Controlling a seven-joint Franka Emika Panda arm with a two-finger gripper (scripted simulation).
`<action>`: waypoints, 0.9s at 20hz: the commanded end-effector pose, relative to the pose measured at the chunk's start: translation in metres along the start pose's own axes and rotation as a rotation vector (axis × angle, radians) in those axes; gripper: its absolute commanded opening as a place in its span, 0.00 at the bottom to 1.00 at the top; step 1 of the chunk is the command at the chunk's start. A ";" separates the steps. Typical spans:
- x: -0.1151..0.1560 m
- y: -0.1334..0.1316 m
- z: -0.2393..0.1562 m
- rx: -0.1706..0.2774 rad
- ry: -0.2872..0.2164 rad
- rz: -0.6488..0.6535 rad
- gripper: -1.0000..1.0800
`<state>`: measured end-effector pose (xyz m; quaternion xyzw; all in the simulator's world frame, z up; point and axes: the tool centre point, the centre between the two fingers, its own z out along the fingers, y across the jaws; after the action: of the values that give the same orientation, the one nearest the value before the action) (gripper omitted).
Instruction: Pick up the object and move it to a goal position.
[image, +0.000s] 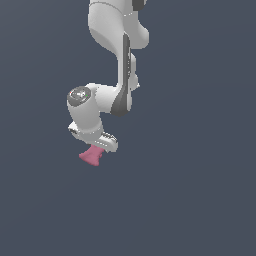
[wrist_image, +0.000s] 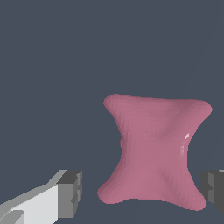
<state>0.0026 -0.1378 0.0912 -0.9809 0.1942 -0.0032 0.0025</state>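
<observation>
Shows the pink object (image: 91, 156) a bit left of the middle and just below it in the exterior view, right under the white gripper (image: 101, 145). Hangs there from the arm (image: 121, 55), coming down from the top of that frame, so as to reach the object from above. Seen from the wrist, puts the object (wrist_image: 153, 151) right between the two gray fingers (wrist_image: 70, 194), one on each side of its wide end. Looks released, not clenched: dark floor (wrist_image: 48, 65) showing between one finger and the pink edge, with the other finger (wrist_image: 214, 188) very near or maybe just touching. Lines up this way most likely so that a squeeze can catch the object from both sides. Cannot tell if the object rests on the floor or not. Shows no goal mark in either view. Calls for a close and a lift next, probably.
</observation>
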 end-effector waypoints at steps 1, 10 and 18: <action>0.003 0.014 0.010 -0.003 -0.002 0.041 0.96; 0.004 0.023 0.020 -0.006 -0.006 0.065 0.96; 0.003 0.025 0.057 -0.006 -0.005 0.069 0.96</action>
<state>-0.0037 -0.1617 0.0424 -0.9737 0.2279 0.0001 0.0000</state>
